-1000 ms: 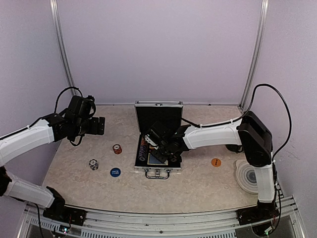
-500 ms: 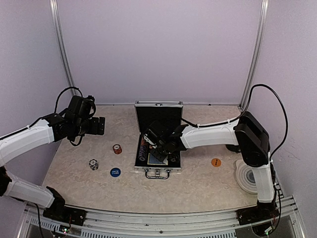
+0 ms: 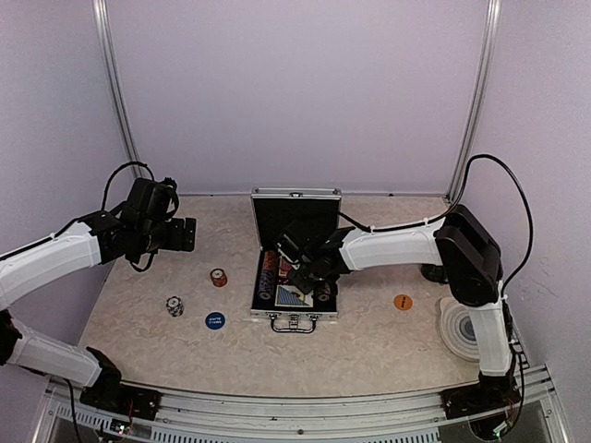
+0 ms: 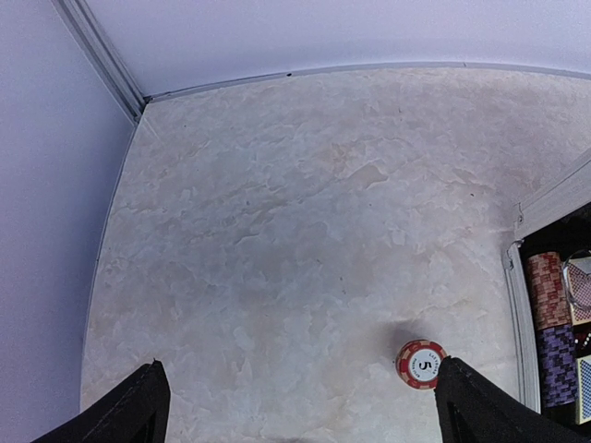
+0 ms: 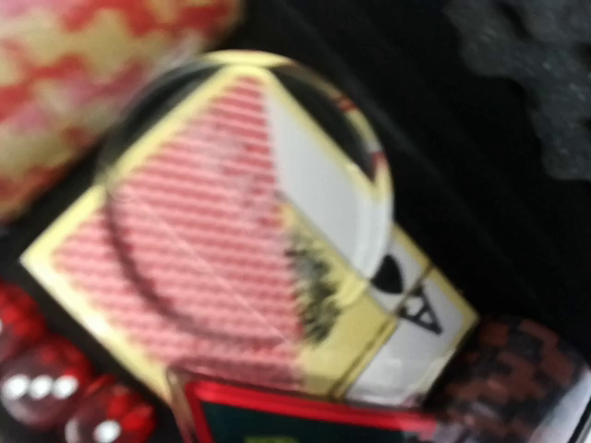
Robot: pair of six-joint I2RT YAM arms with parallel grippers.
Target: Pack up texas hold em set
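Top external view: ribbed silver case (image 3: 277, 315) stands open, black-lined inside.

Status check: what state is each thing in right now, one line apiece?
case, open, lid upright.
left gripper, open, empty, above the table.
right gripper, inside the case; open or shut unclear.
red deck, lying in the case.
red chip stack, on the table, outside the case.
blue button, flat on the table.
orange button, flat on the table.
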